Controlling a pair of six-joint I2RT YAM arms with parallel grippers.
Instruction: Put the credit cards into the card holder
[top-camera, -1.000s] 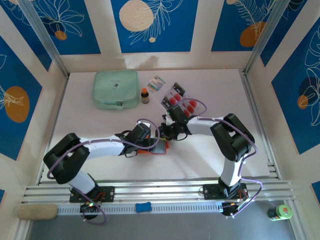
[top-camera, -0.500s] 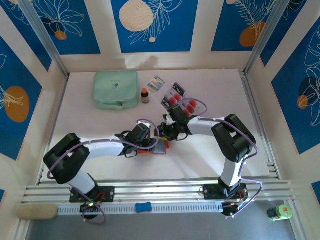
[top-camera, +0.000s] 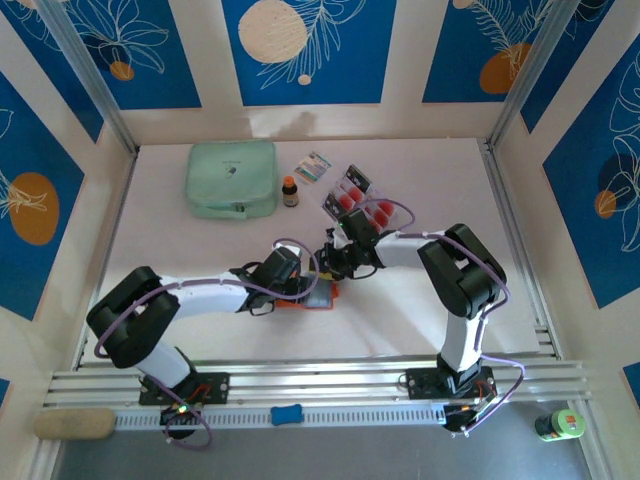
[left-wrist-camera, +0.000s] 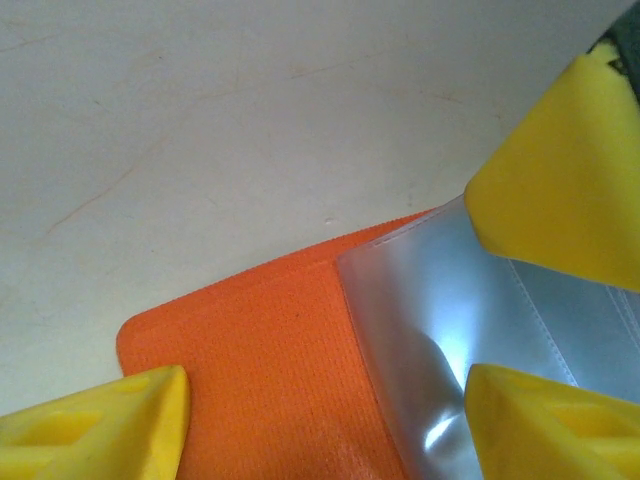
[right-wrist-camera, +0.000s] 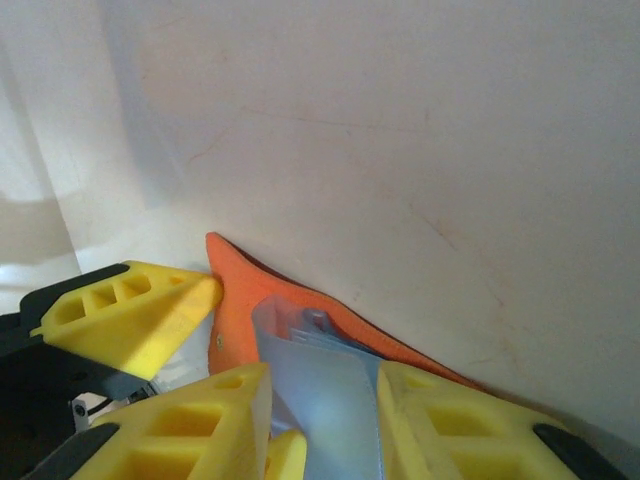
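Card holder (top-camera: 331, 294): orange, lying open on the table near its middle, under both grippers; clear pocket sheet (left-wrist-camera: 450, 330) uppermost
Table (top-camera: 180, 240): pale, bare around the holder
Zip pouch (top-camera: 232, 178): mint green, at the far left, well apart from the holder
Left gripper (top-camera: 300, 284): released; its yellow fingers (left-wrist-camera: 100, 420) stand wide apart, astride the orange cover and the pocket sheet
Right gripper (top-camera: 336, 262): low over the holder's far end; a pale sheet lies between its fingers (right-wrist-camera: 200, 430); whether they pinch it, cannot tell
Clear pack (top-camera: 360, 205): beyond the right gripper, red pieces in neat rows
Packet (top-camera: 314, 166): patterned, just right of the pouch
Bottle (top-camera: 290, 191): small, brown, between pouch and clear pack
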